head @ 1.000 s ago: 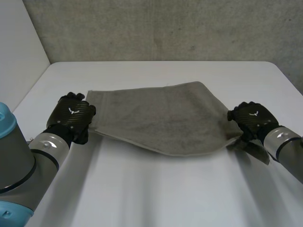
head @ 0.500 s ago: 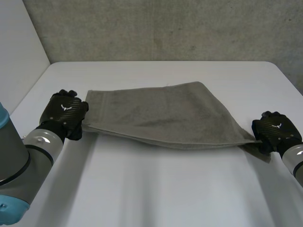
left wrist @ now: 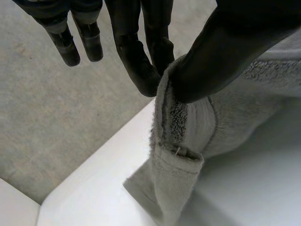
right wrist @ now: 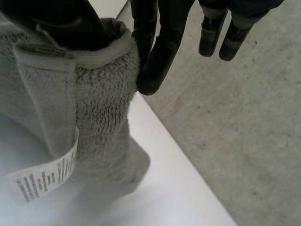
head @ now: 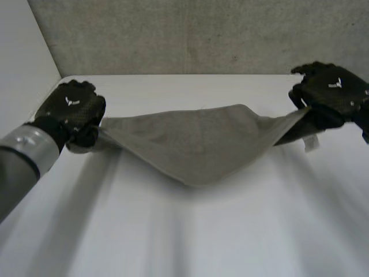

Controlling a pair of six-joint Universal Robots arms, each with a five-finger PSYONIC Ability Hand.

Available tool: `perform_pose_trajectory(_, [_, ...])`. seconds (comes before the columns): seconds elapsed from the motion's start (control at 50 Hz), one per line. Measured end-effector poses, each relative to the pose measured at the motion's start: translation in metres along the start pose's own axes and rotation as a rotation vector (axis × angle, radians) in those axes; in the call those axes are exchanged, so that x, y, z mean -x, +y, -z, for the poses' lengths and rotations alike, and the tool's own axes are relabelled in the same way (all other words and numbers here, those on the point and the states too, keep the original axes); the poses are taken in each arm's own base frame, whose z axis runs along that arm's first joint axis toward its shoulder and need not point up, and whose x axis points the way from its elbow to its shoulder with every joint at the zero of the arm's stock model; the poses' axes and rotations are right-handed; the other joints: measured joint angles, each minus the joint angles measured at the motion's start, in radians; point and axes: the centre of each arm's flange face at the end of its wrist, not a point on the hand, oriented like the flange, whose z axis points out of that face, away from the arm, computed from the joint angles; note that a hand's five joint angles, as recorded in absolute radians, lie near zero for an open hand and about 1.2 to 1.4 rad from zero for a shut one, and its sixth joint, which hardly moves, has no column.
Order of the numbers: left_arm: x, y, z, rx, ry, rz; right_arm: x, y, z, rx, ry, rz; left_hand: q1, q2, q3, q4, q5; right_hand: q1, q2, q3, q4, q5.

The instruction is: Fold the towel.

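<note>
We see the white desk spreading wide beneath both arms, with a grey wall behind it. Above the desk, the grey towel hangs stretched between the two hands. Both ends are raised and the middle sags low; we cannot tell whether it touches the desk. Our left hand holds the towel's left end. In the left wrist view, its thumb and one of its fingers pinch the hemmed edge at a corner, while the others are straight and clear of the cloth. Our right hand holds the right end higher up. In the right wrist view, its thumb pins the hem against one finger, and the others are straight and apart. A small white label dangles from the hem just below that hand.
</note>
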Motion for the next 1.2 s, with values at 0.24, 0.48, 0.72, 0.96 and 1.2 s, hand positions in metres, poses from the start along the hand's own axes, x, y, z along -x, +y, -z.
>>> perform_pose_trajectory(0.24, [0.028,-0.028,-0.113,-0.34,-0.15,-0.071,-0.04,-0.023,-0.1,-0.113,0.213,0.39,0.001,0.0,0.0,0.0,0.0,0.0,0.0,0.0,0.0,0.003])
perform_pose_trajectory(0.48, [0.062,-0.157,-0.079,-1.176,-0.431,-0.127,-0.087,-0.132,-0.09,-0.527,0.644,0.405,0.001,0.0,0.0,0.0,0.009,0.0,0.0,0.0,0.0,0.006])
perform_pose_trajectory(0.72, [0.058,-0.07,-0.104,-0.844,-0.214,-0.063,-0.054,-0.075,-0.081,-0.363,0.291,0.258,0.001,0.0,0.0,0.0,0.01,0.003,0.0,0.0,0.0,0.008])
perform_pose_trajectory(0.96, [0.022,0.062,-0.11,-0.444,0.002,-0.067,0.01,0.02,-0.07,-0.076,-0.007,0.15,0.001,0.0,0.0,0.0,0.01,0.004,0.001,0.0,0.0,0.008])
perform_pose_trajectory(1.2, [0.022,0.085,-0.088,-0.246,0.043,-0.16,0.05,0.05,-0.034,0.16,-0.187,0.172,0.001,0.0,0.0,0.0,0.01,0.004,0.001,0.0,0.0,0.008])
